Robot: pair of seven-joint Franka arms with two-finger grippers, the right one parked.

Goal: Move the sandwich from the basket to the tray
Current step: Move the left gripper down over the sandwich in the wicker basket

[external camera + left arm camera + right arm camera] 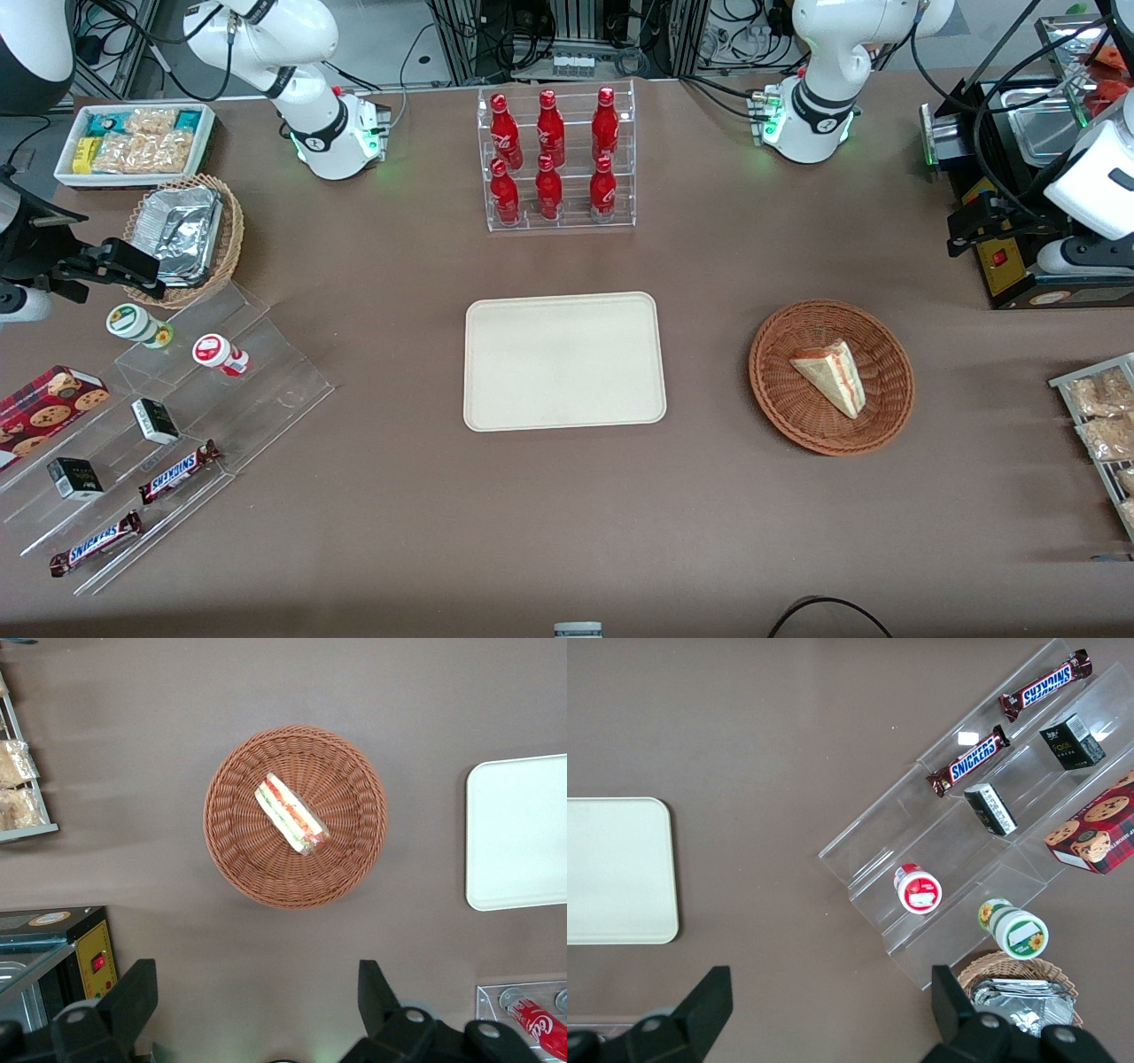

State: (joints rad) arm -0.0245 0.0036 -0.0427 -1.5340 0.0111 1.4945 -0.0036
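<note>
The sandwich (830, 376) (291, 813) is a wrapped white-bread wedge with red and green layers. It lies in the round reddish-brown wicker basket (780, 390) (239, 850), toward the working arm's end of the table. The cream tray (563, 361) (518, 833) lies flat beside the basket, at mid-table, with nothing on it. My left gripper (967, 230) (257, 992) hangs open and high above the table, farther from the front camera than the basket. Nothing is between its fingers (135, 992).
A clear rack of red bottles (556, 159) stands farther back than the tray. A black appliance (1028, 257) sits under the working arm, with snack packets on a wire rack (1099, 416) nearer the camera. Clear stepped shelves with candy bars (177, 416) stand toward the parked arm's end.
</note>
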